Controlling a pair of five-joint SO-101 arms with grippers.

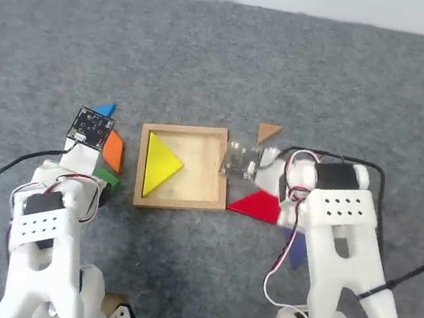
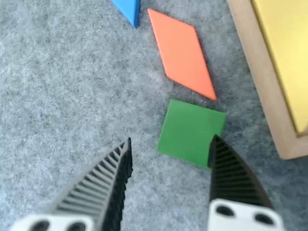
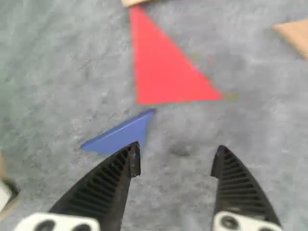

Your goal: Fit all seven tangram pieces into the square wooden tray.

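Observation:
The square wooden tray (image 1: 178, 196) holds one yellow triangle (image 1: 161, 163). My left gripper (image 2: 171, 144) is open just above the carpet, and its one fingertip reaches the edge of a green square (image 2: 192, 132). Past the square lie an orange parallelogram (image 2: 182, 53) and a blue triangle (image 2: 127, 8), with the tray's rim (image 2: 262, 82) beside them. My right gripper (image 3: 178, 147) is open over bare carpet, one fingertip next to a small blue triangle (image 3: 120, 134). A large red triangle (image 3: 163, 67) lies beyond it, and a tan triangle (image 3: 293, 31) farther off.
Grey carpet covers the table. In the high view the red triangle (image 1: 257, 206) touches the tray's right side, the tan triangle (image 1: 268, 132) sits behind it, and the orange parallelogram (image 1: 114, 151) and green square (image 1: 106, 177) lie left of the tray.

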